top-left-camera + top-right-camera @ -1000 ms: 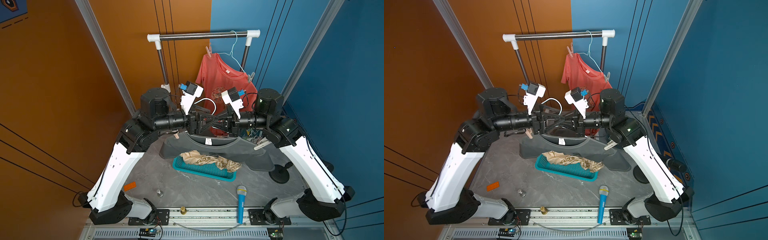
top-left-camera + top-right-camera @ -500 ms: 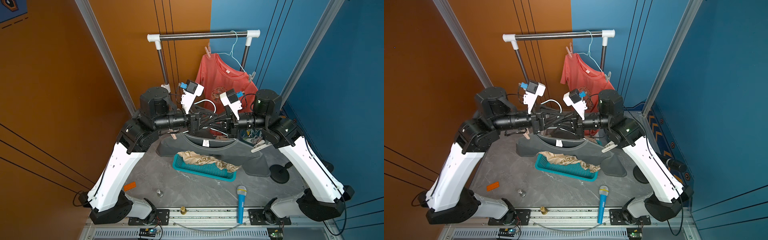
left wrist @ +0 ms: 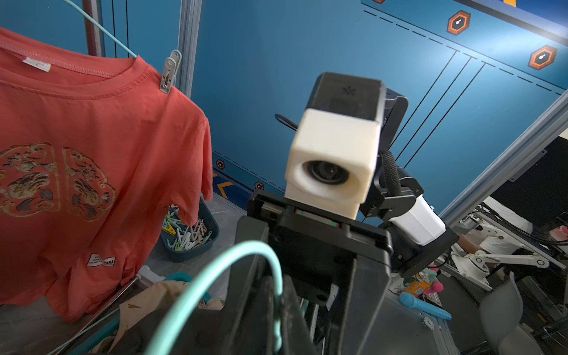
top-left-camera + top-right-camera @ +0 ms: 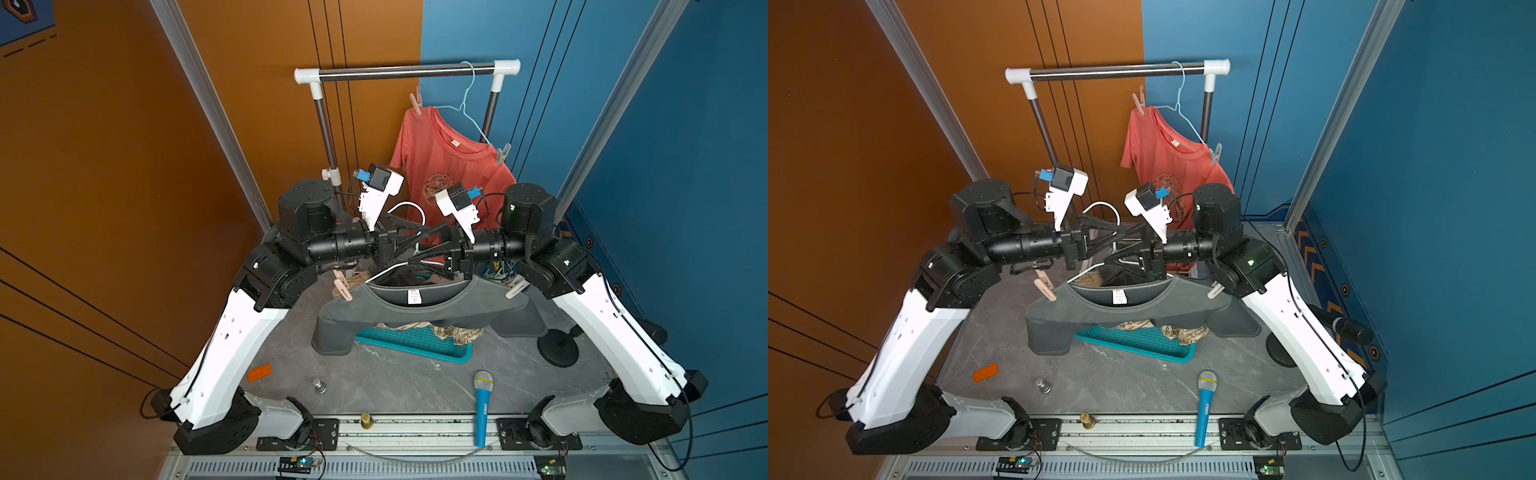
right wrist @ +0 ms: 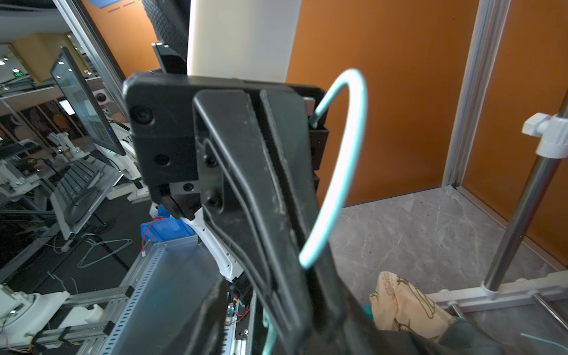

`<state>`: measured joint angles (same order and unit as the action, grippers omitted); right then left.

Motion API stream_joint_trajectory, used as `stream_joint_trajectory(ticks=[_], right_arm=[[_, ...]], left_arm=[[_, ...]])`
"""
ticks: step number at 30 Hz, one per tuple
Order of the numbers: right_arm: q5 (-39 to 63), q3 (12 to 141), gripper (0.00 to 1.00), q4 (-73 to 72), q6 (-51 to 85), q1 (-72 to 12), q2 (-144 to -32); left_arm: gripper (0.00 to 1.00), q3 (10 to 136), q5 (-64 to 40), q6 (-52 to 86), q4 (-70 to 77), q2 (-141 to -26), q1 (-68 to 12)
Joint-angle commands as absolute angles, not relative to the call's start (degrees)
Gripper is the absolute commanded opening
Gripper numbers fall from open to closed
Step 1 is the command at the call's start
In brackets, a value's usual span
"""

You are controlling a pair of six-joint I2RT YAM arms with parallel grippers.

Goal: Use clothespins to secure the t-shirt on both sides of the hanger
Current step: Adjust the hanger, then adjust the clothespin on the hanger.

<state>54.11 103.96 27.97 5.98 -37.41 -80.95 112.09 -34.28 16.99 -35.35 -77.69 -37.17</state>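
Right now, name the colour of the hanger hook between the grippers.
Light teal; hanger hook shows best in right wrist view.

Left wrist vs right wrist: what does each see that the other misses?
Left wrist only: the red t-shirt pinned by a grey clothespin, the clothespins in their bin, the blue microphone. Right wrist only: the rack's chrome pole, the orange wall, a monitor. Both: the teal hanger hook and the beige printed cloth.
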Motion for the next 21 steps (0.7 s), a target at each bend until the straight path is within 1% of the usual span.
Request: stream_joint_trajectory(ticks=[1,2,5,10,12,16,21], right_arm=[[48.37,105.64,0.83,33.19,5.49,-37.45,-79.39],[46.32,105.97,0.99,34.93,5.04,-37.29,-79.09],[41.37,105.16,1.0,38.13,3.54,-36.13,-76.46],[39.15,103.27,1.0,37.8,4.52,-32.79,-69.92],[37.16,100.58,1.0,37.57,4.33,-32.0,-67.12],[32.64,99.42,1.0,39.86,3.16,-28.21,-61.99],[30.82,95.39,1.0,43.2,3.57,-22.86,-55.92]], left_arm=[[0.01,111.18,-37.01,17.91,-30.83,-75.21,-35.34],[0.01,110.74,-37.49,17.97,-30.53,-74.86,-34.77],[0.01,108.66,-39.11,18.43,-29.08,-73.46,-32.48],[0.0,104.02,-42.3,21.89,-24.44,-71.45,-28.07],[0.0,102.87,-43.01,22.49,-23.7,-70.99,-27.06],[0.0,101.96,-43.58,22.26,-23.64,-70.66,-26.22],[0.0,102.13,-44.27,22.48,-23.0,-70.57,-25.34]])
